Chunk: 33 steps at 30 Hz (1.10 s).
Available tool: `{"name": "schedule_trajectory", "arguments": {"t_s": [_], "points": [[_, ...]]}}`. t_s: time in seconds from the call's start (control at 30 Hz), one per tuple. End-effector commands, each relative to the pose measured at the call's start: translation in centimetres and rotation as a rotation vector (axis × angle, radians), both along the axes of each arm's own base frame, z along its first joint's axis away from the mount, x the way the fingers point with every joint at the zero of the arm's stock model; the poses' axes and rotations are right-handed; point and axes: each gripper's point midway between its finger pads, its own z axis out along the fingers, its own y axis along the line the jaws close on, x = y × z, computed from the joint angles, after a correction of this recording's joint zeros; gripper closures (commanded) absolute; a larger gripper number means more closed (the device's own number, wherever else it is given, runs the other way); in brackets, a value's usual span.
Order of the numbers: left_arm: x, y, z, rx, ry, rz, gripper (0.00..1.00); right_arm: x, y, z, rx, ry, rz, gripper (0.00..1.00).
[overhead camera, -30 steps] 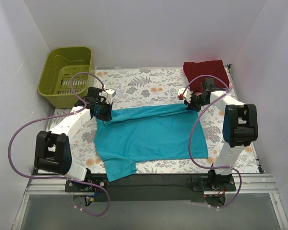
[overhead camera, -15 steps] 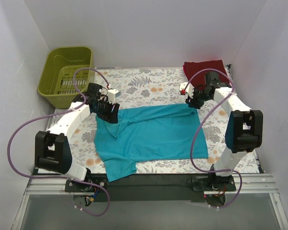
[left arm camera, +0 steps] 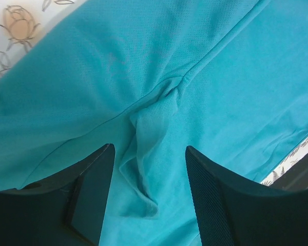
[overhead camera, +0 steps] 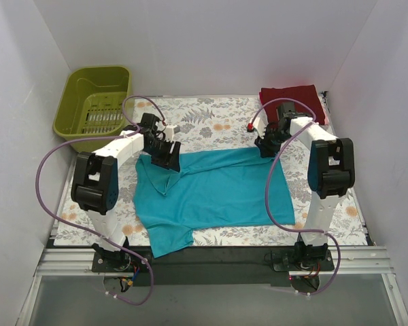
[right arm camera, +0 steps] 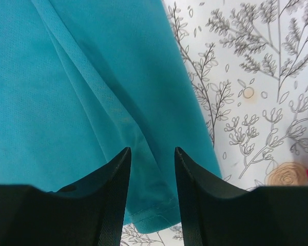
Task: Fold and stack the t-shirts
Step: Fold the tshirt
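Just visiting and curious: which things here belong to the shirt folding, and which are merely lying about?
Job: teal t-shirt, spread out; dark red shirt, folded at the far right; left pincer and right pincer, both open over the teal one.
Lying about: olive-green basket; flowered table cover.

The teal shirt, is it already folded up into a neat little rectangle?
No, the teal shirt lies spread wide, a sleeve sticking out at its near left corner.

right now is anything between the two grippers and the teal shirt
Nothing visible. The left gripper and the right gripper both hang over the far edge of the teal shirt, jaws open, with only bare cloth under them.
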Motion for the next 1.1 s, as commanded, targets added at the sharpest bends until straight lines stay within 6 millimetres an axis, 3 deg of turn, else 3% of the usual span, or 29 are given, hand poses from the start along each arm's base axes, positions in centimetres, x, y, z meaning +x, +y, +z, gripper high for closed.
{"name": "schedule_trajectory", "arguments": {"t_s": [0.0,0.2,0.3,0.33,0.5,0.57,0.6,0.67,0.7,0.77,0.83,0.93,1.07], "points": [[1.0,-1.7,1.5,-0.054,-0.032,-0.006,0.43,-0.7,-0.9,-0.4,-0.05,0.014,0.0,0.53],[-0.5,-3.3,0.5,-0.061,0.006,-0.066,0.48,-2.0,-1.6,-0.6,-0.088,-0.003,0.051,0.69],[-1.7,-3.9,0.6,-0.052,-0.005,-0.135,0.58,-3.1,-2.2,-0.8,-0.122,-0.016,0.103,0.76],[-2.5,-4.1,0.6,-0.047,0.005,-0.162,0.66,-3.8,-2.6,-1.1,-0.141,-0.01,0.118,0.78],[-5.0,-3.4,0.7,-0.011,-0.01,-0.263,0.84,-4.9,-4.0,-1.0,-0.213,-0.03,0.181,0.84],[-5.4,-2.8,1.0,0.005,-0.037,-0.299,0.84,-4.8,-3.8,-0.2,-0.206,-0.054,0.194,0.78],[-6.0,-2.6,0.8,0.014,-0.035,-0.317,0.8,-5.0,-3.9,0.0,-0.205,-0.057,0.206,0.7],[-6.8,-2.0,1.1,0.03,-0.066,-0.391,0.76,-5.3,-3.9,0.8,-0.211,-0.069,0.231,0.67],[-6.9,-1.7,1.3,0.043,-0.079,-0.397,0.75,-5.6,-4.1,0.8,-0.216,-0.061,0.242,0.71],[-7.3,-1.6,1.7,0.047,-0.074,-0.415,0.74,-5.9,-4.4,0.9,-0.239,-0.075,0.268,0.88],[-6.0,-2.2,3.0,0.029,-0.114,-0.388,0.64,-5.8,-4.0,1.1,-0.221,-0.081,0.272,0.97],[-4.5,-3.3,3.4,-0.001,-0.102,-0.325,0.59,-5.7,-3.5,1.0,-0.192,-0.062,0.258,0.99],[-4.1,-3.9,3.2,-0.022,-0.077,-0.289,0.59,-7.9,-3.9,0.5,-0.208,-0.038,0.323,0.99]]}}
